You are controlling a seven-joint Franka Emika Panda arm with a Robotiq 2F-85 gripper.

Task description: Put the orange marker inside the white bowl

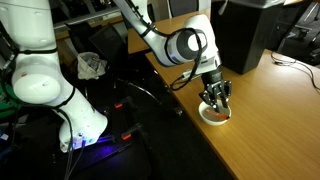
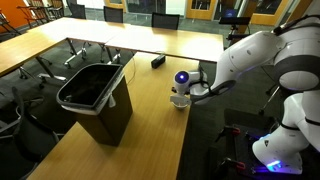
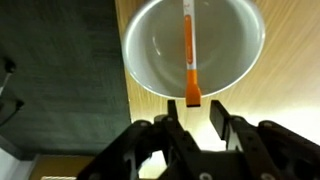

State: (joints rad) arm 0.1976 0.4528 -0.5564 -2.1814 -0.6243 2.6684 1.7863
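The white bowl point(image 3: 150, 50) fills the top of the wrist view, resting on the wooden table near its edge. The orange marker point(image 3: 189, 50) lies in the bowl, its near end sticking out over the rim. My gripper point(image 3: 193, 115) is open, its two fingertips just below the marker's near end and not touching it. In both exterior views the gripper point(image 1: 216, 97) point(image 2: 182, 80) hangs right above the bowl point(image 1: 213, 116) point(image 2: 180, 100). The marker can be made out only in the first.
A big black bin point(image 2: 95, 90) stands on the table beside the bowl. A small black object point(image 2: 158, 62) lies farther back. A black box point(image 1: 245, 35) and a cable point(image 1: 290, 62) sit on the table. The table edge point(image 3: 122, 110) runs close to the bowl.
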